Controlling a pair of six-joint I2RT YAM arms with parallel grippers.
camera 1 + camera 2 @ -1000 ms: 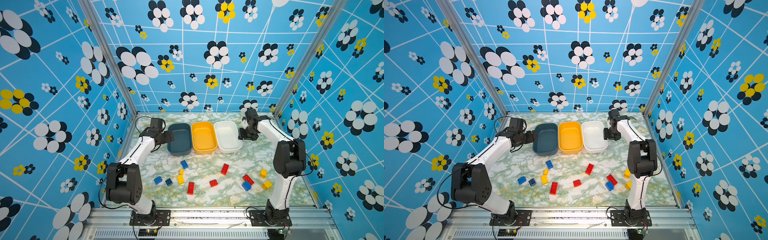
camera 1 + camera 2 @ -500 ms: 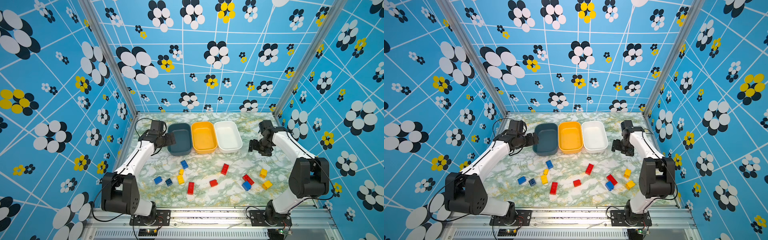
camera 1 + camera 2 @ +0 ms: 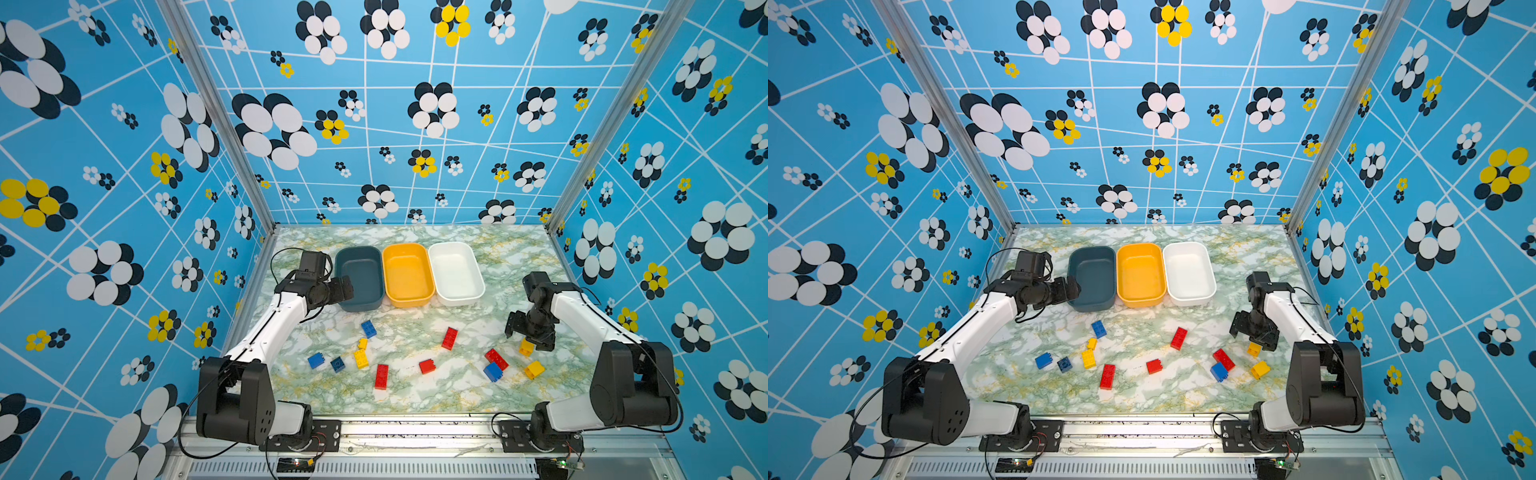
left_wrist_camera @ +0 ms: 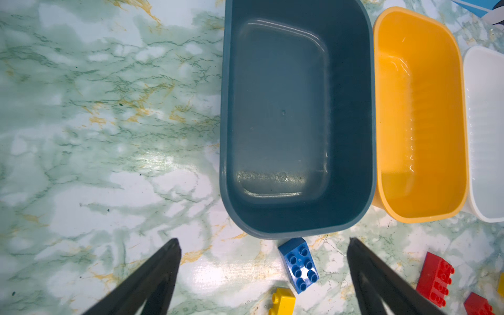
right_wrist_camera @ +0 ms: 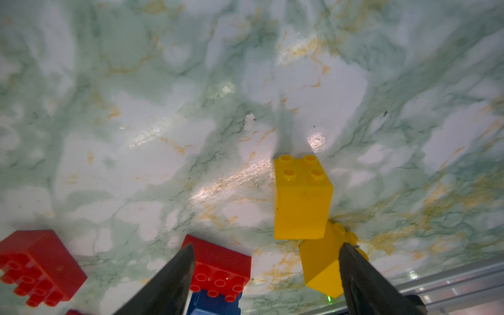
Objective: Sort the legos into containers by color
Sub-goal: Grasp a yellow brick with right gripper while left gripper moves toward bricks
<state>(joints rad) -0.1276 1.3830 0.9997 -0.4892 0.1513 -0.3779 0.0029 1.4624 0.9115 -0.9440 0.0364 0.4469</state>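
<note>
Bricks (image 3: 450,338) lay loose on the tabletop (image 3: 415,395) in front of three empty tubs (image 3: 409,302), one per colour, so the right jaws hung wide and empty over a yellow brick (image 3: 525,347), the left jaws spread even wider beside the blue tub (image 3: 359,306).

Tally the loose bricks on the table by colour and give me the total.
Red bricks: 4
Blue bricks: 4, one of them a darker blue
Yellow bricks: 4
Total: 12
</note>
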